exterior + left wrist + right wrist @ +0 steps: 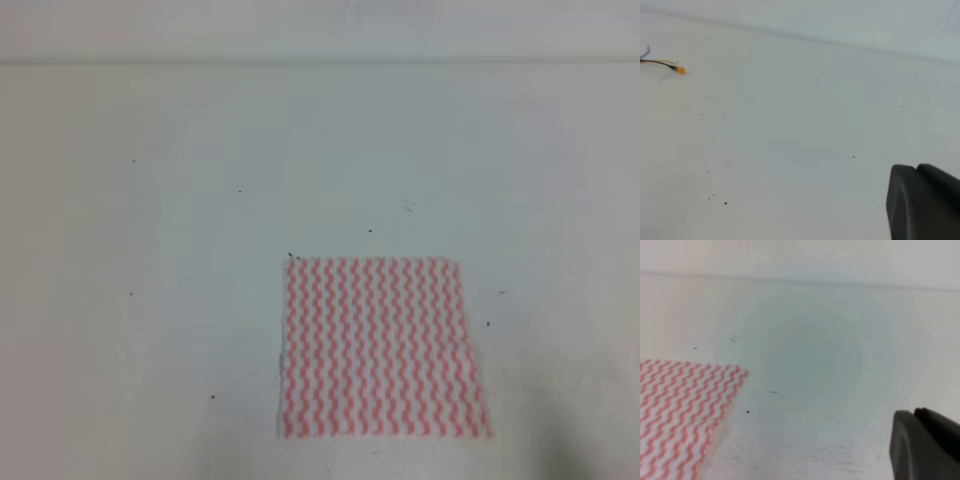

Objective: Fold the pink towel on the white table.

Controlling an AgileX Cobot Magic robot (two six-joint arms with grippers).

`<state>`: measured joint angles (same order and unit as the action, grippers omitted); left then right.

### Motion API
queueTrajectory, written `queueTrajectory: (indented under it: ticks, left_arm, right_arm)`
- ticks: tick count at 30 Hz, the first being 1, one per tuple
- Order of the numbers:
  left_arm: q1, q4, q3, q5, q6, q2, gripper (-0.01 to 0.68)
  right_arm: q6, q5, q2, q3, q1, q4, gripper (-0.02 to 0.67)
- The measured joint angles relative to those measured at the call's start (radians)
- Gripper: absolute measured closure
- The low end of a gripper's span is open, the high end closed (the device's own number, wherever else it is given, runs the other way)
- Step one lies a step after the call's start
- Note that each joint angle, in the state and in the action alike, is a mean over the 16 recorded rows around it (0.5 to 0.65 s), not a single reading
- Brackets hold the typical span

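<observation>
Plainly, the pink towel [380, 347] lies flat, unlabelled, on the white table [150, 250]; jaws' state cannot be told.

No arm shows in the overhead view. Each wrist view shows only a dark piece of its own gripper, left gripper [922, 202] and right gripper [925, 444], at lower right; whether the jaws are apart can't be told.

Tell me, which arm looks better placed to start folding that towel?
Probably the right. Its wrist view shows the towel close beside the end effector; the left wrist view shows no towel. From above, the towel lies right of centre.
</observation>
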<state>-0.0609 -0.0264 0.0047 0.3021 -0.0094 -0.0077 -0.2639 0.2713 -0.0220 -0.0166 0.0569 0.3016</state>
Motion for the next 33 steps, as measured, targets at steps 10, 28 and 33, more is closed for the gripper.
queueTrajectory:
  ticks: [10, 28, 33]
  left_arm:
    - [0.000, 0.000, 0.008, -0.006, 0.000, -0.007, 0.678]
    - [0.000, 0.001, 0.006, -0.004, 0.007, -0.003, 0.679]
    - [0.000, 0.002, 0.003, -0.002, 0.009, 0.000, 0.679]
  right_arm:
    - [0.000, 0.003, 0.005, 0.005, 0.000, 0.000, 0.667]
    - [0.000, 0.005, 0.007, 0.008, 0.000, 0.000, 0.667]
    - [0.000, 0.004, 0.004, 0.004, 0.000, 0.000, 0.667]
